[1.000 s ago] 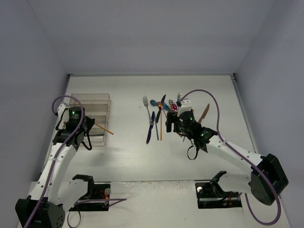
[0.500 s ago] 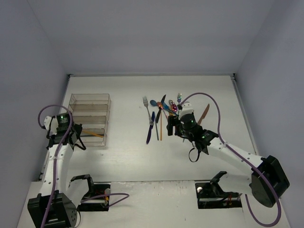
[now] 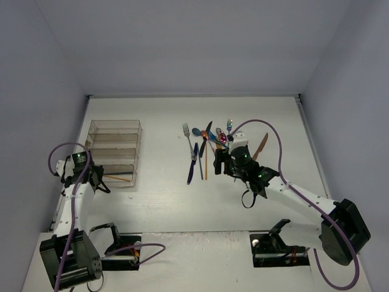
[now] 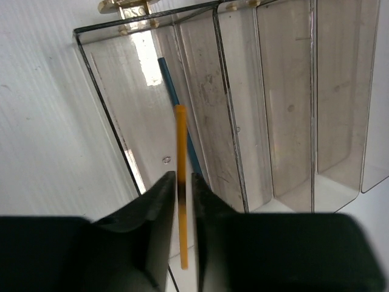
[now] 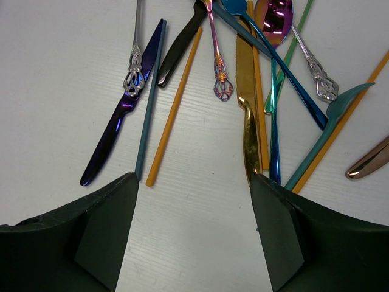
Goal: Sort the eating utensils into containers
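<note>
**Left pincer (image 4: 183, 176) at the tray (image 4: 273, 91), orange chopstick (image 4: 180, 140) between its jaws.**

Jaws narrow. A sliver of gap shows beside the stick, so I cannot tell whether it is gripped. The stick lies lengthwise in the tray's outermost compartment, nearest the arm bases, crossing over a blue chopstick (image 4: 173, 91). Right pincer (image 5: 191, 182) is wide and holds nothing, hovering above loose cutlery on the table (image 3: 158, 201), with a purple knife (image 5: 118, 128), gold knife (image 5: 246, 79) and pink spoon (image 5: 273, 21) among it.

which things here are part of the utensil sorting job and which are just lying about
Job:
- clear tray
- orange chopstick and blue chopstick at the tray
- unsorted pile, including gold knife, dark blue knife, pink spoon

Just there:
- purple cables
- black arm mounts
</note>
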Robot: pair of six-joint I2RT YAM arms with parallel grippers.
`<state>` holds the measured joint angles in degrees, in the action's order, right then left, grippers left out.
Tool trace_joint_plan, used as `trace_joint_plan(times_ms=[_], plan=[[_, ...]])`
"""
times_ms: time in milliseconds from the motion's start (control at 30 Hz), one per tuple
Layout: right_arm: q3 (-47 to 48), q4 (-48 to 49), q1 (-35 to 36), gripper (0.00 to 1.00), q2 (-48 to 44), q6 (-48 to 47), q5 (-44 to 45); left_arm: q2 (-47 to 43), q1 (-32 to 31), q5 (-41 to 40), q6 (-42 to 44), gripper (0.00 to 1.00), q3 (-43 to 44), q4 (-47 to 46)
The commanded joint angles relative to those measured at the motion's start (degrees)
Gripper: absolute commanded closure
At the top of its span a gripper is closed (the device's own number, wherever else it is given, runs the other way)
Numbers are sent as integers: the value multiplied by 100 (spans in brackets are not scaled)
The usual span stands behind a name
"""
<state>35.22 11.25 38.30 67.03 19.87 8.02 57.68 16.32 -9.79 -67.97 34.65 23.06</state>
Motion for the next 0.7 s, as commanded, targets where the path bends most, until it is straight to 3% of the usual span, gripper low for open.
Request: trace_joint_plan(times_ms=[0, 100, 233, 433, 667], plan=[[65, 149, 5, 28, 81, 175, 303, 133, 47, 159, -131, 68, 240, -221], [137, 77, 10, 29, 246, 282, 495, 63, 47, 161, -119, 42, 307, 73], [325, -35, 2, 29, 526, 391, 688, -159, 47, 166, -18, 26, 420, 353], [622, -103, 2, 33, 1151, 661, 899, -427, -177, 236, 854, 24, 906, 506], [1097, -114, 115, 37, 1852, 781, 816, -128, -1351, 364, 2565, 24, 2002, 568]])
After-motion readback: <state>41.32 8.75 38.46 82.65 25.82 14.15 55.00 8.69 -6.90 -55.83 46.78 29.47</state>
